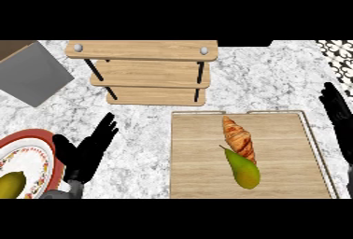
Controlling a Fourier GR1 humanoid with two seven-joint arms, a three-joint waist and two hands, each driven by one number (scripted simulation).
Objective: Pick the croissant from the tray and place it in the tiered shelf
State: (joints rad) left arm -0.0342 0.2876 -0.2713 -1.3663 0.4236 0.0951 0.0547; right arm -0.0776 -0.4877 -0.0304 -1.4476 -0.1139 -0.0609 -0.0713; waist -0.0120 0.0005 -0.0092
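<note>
Pear [243, 170] touches croissant [238, 138]; bare counter [262, 79] lies toward the shelf [153, 74].

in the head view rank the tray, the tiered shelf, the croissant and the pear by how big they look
1. tray
2. tiered shelf
3. croissant and pear: look about alike, so unranked.

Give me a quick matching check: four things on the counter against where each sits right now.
Things:
1. croissant
2. pear
3. shelf
4. plate

Places:
A. far side of the counter, beyond the tray
B. lower left, beside the left robot hand
C. on the tray, the farther item
D. on the tray, the nearer item, touching the croissant

Pairs: 1-C, 2-D, 3-A, 4-B
</note>
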